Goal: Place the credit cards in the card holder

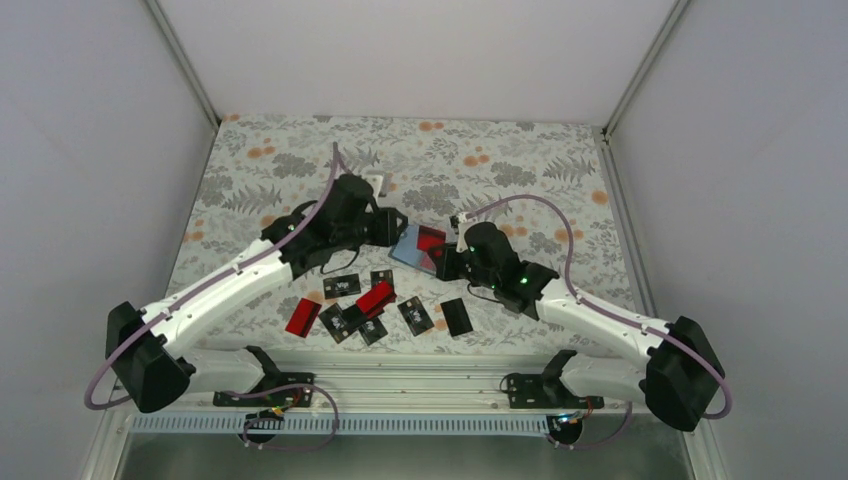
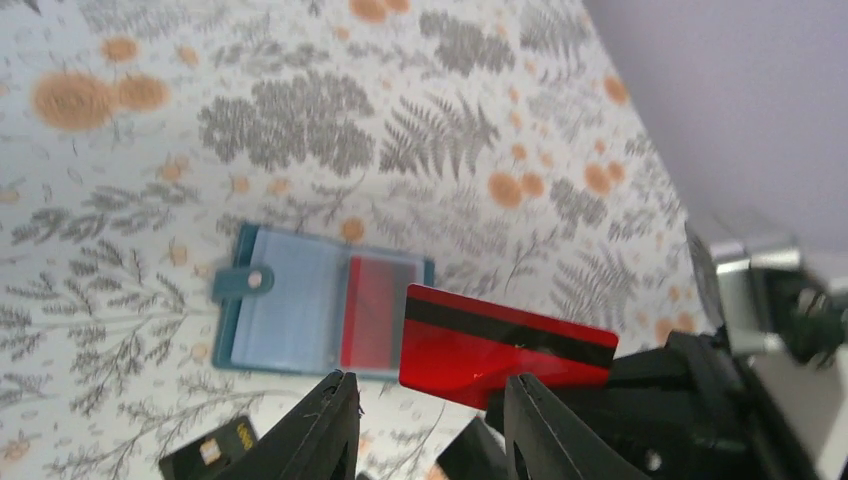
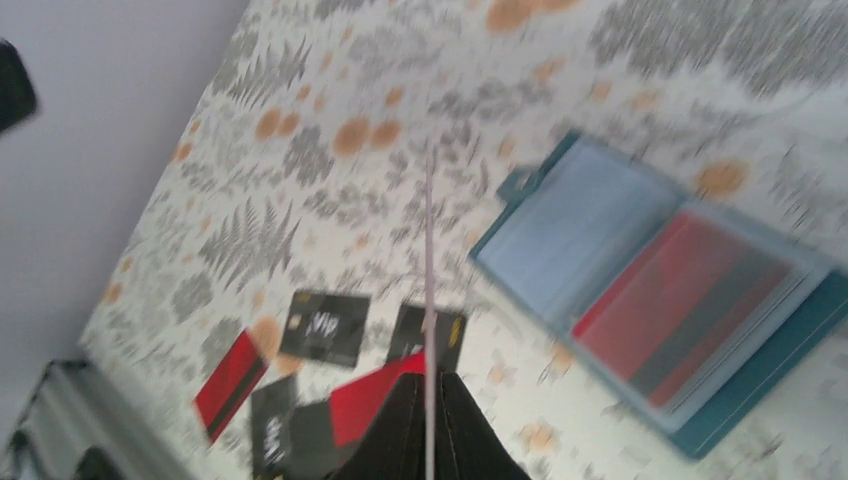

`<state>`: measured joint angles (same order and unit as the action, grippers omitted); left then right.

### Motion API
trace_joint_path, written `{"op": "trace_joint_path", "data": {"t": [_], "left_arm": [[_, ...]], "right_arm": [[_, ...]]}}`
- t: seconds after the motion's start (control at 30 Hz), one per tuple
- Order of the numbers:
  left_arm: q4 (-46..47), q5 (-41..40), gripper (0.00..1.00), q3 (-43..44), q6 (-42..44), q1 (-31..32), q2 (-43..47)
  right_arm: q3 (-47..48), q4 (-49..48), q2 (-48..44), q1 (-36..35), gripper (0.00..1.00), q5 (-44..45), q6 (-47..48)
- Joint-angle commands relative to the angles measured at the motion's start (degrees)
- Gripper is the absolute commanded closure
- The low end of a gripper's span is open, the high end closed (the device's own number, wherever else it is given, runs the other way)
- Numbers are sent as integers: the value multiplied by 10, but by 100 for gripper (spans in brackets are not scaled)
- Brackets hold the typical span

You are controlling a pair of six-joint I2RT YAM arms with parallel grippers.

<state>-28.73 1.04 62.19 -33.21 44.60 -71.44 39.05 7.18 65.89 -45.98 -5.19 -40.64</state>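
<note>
Right wrist: credit card (image 3: 428, 260) edge-on

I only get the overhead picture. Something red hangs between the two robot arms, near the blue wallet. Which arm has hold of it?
Observer: The right pincer does. Its own camera shows its fingers shut on a thin red plastic card, seen edge-on.
Visitor: And the other arm?
Observer: The left pincer stands open, with its fingers apart and not closed on that card.
Visitor: Is the wallet empty?
Observer: No. The open teal folding card holder lies flat on the table, and a second red card shows behind one of its clear sleeves.
</note>
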Motion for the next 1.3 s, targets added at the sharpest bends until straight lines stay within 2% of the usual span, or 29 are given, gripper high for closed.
{"op": "trace_joint_path", "data": {"t": [0.0, 0.07, 0.2, 0.33, 0.5, 0.8, 0.93, 1.07, 1.27], "left_arm": [[-23, -11, 63, 54, -59, -14, -25], [-8, 4, 61, 62, -81, -19, -34], [12, 46, 53, 87, -105, -30, -62], [17, 93, 49, 121, -113, -35, -95], [26, 113, 40, 139, -123, -43, -112], [51, 148, 36, 140, -129, -63, -137], [67, 167, 38, 133, -130, -72, -146], [69, 177, 50, 135, -129, -74, -154], [57, 191, 63, 138, -120, -78, -166]], "right_arm": [[6, -91, -2, 3, 96, 126, 132], [1, -128, 5, 3, 96, 151, 172], [-8, -202, 14, 1, 96, 184, 251], [-22, -265, 23, -5, 96, 207, 335], [-21, -288, 50, -16, 96, 228, 408], [-11, -306, 74, -36, 96, 248, 448], [3, -301, 80, -44, 96, 261, 461], [10, -296, 91, -55, 96, 283, 476], [23, -295, 112, -75, 96, 339, 499]]}}
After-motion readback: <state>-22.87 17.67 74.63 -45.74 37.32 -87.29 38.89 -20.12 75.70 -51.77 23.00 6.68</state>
